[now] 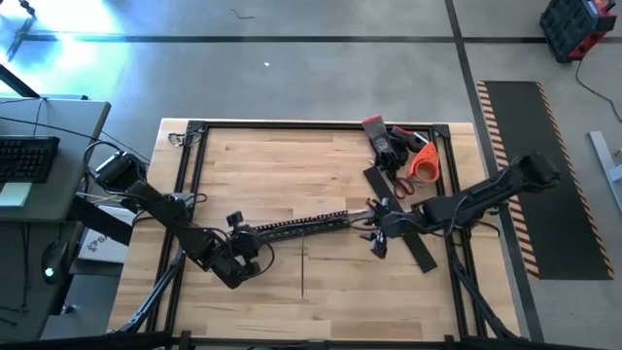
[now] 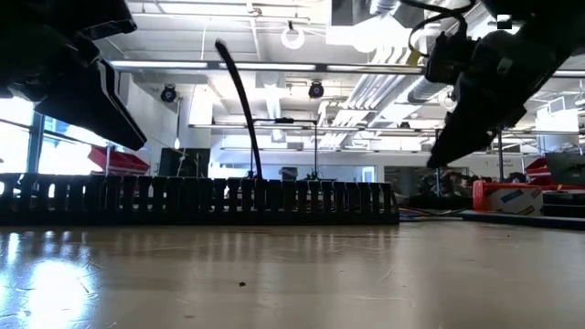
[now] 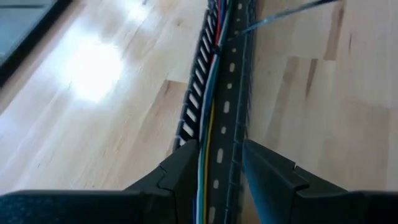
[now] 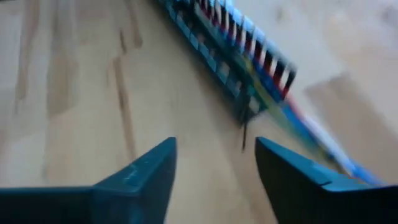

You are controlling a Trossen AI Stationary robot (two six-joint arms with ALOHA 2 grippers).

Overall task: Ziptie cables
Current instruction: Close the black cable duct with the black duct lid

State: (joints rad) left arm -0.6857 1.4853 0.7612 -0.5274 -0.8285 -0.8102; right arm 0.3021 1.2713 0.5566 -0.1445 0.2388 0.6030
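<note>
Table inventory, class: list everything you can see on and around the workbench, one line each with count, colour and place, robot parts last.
Slotted duct: one, black, lying across the table's middle.
Cables: one thin bundle, blue, yellow, red and white strands, running inside the duct.
Flat strip: one, black, right of centre.
Scissors: one, red handles, far right corner.
Table: one, light wood, black frame.
Keyboard: one, black, desk at left.
Left gripper: one, dark, fingers either side of the duct's left end.
Right gripper: one, dark, open, just off the duct's right end.
</note>
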